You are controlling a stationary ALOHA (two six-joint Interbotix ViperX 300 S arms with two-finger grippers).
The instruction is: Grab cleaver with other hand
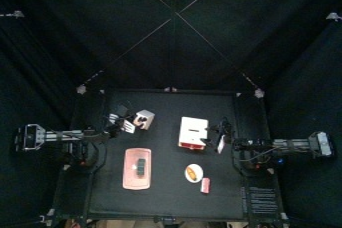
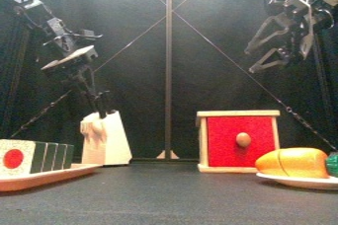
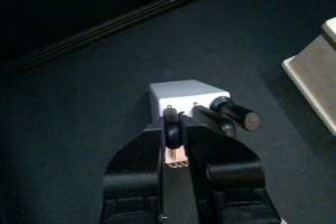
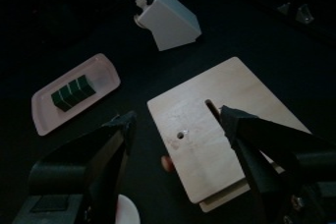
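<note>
My left gripper [image 3: 174,122] is shut on a thin pale tan strip [image 3: 172,157], seemingly the cleaver seen edge-on. It hangs just above the white knife block [image 3: 191,97], which has a dark handle [image 3: 238,116] sticking out. In the front view the left gripper [image 2: 93,96] is right over the block [image 2: 106,138]; the cleaver is not clear there. My right gripper [image 4: 178,130] is open and empty, raised high at the right [image 2: 274,49], above the wooden box [image 4: 223,130].
The wooden box with a red front [image 2: 239,140] stands right of centre. A pink board [image 1: 135,167] with small tiles lies front left. A plate [image 2: 301,179] with orange food sits front right. Black curtains surround the table.
</note>
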